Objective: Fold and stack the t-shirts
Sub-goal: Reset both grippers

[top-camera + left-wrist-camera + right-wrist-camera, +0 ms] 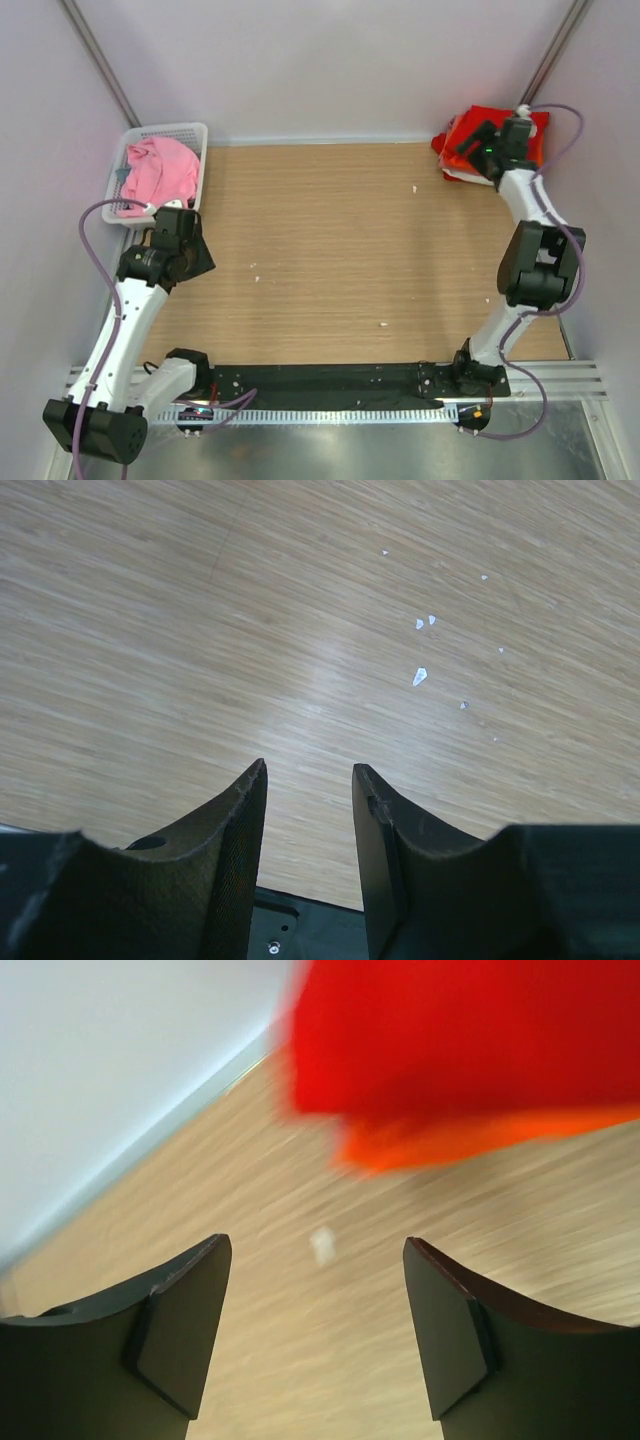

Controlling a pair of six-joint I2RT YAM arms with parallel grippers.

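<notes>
Left gripper (308, 772): hovering over the bare table (200, 600), fingers sitting narrowly apart, gripping nothing.
Right gripper (315, 1245): fingers standing wide and empty, pointing at the stack (462, 135) in the far right corner.
Stack layers: red t-shirt (460, 1030) lying on top of the orange t-shirt (450, 1145).
Pink t-shirt (160, 170): lying crumpled in the white basket (170, 128), far left.

A pink t-shirt (160, 172) lies crumpled in a white basket (201, 160) at the far left corner of the wooden table (350, 250). At the far right corner, the right arm (540, 262) reaches over a folded red t-shirt (463, 130).
</notes>
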